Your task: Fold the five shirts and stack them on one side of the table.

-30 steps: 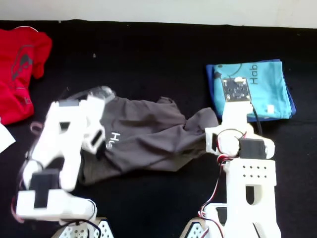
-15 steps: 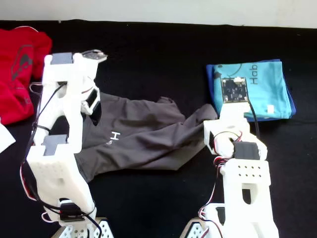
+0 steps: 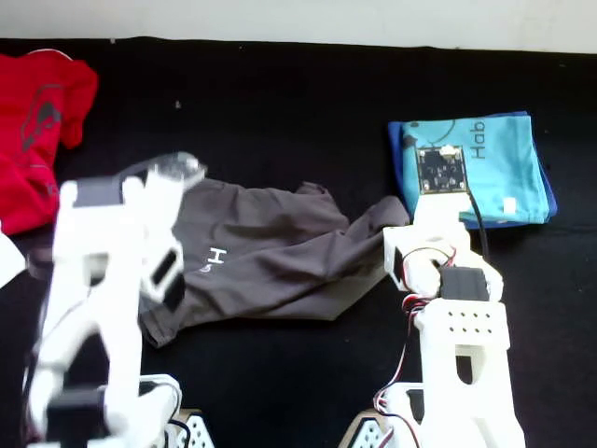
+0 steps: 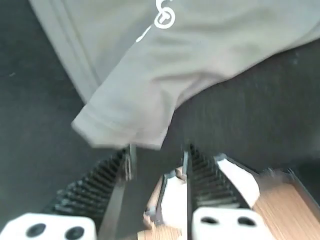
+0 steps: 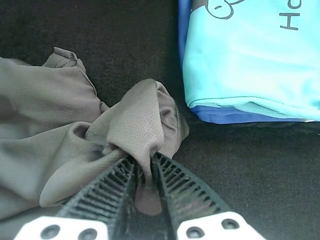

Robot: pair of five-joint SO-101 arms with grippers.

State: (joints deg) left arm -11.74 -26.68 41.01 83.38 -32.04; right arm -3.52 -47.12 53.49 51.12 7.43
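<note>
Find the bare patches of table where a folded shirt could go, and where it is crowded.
Bare: the far table strip between the red shirt and the turquoise stack, and the near strip in front of the grey shirt. Crowded: the middle, where that shirt sprawls, pinched by the right gripper.

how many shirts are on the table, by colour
red shirt: 1
grey shirt: 1
light blue shirt: 1, folded
dark blue shirt: 1, folded, under the light blue one
total: 4 shirts in view
</note>
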